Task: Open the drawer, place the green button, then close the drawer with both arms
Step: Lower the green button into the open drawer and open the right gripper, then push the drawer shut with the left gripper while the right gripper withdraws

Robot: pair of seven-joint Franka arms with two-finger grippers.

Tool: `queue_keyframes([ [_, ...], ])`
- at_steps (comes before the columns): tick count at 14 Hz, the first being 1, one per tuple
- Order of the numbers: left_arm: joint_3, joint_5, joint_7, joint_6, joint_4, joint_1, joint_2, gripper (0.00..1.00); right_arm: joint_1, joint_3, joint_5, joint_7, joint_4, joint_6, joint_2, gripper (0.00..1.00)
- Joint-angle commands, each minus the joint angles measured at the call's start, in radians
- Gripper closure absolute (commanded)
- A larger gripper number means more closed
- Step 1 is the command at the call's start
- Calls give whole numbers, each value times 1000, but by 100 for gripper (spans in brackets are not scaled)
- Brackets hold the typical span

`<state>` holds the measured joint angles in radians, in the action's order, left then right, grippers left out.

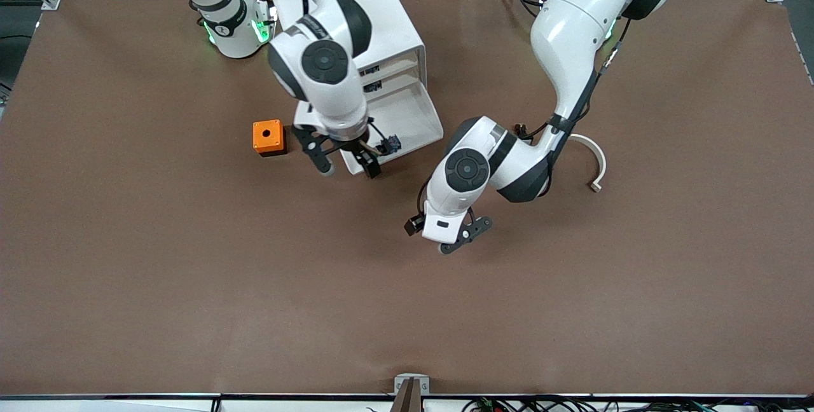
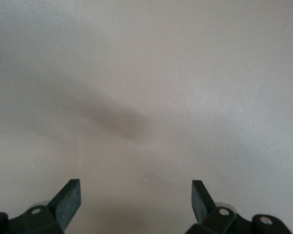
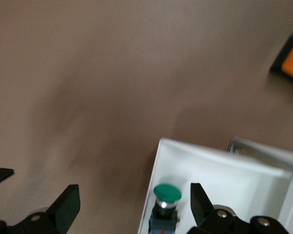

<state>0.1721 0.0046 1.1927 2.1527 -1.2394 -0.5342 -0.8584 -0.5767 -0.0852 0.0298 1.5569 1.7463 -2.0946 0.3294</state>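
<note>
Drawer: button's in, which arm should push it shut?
Probably right. Its end effector hangs open at the open drawer's front edge, button inside. The left end effector waits open over bare table.

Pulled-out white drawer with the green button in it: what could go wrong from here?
1. The green-capped button sits right by the white plastic drawer's corner wall; a hard push might bounce it out.
2. The open right gripper straddles that corner and could snag.
3. The open left gripper waits over bare table.

an orange box [image 1: 268,137] with a round hole in its top sits on the brown table [image 1: 191,285], beside the white cabinet [image 1: 388,24]. a curved white strip [image 1: 594,161] lies toward the left arm's end.
</note>
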Motion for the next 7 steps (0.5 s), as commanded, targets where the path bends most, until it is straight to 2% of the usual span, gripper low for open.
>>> queue_keyframes([
  [1,0,25,-13,45,-69,-23,27,0,79,-13,-2,-255,16,34,-50,0],
  [5,27,28,-13,76,-164,-44,74,0,211,-13,-2,-579,18,48,-82,0],
  [7,73,26,-1,76,-175,-46,75,0,277,-13,-2,-684,18,79,-102,0],
])
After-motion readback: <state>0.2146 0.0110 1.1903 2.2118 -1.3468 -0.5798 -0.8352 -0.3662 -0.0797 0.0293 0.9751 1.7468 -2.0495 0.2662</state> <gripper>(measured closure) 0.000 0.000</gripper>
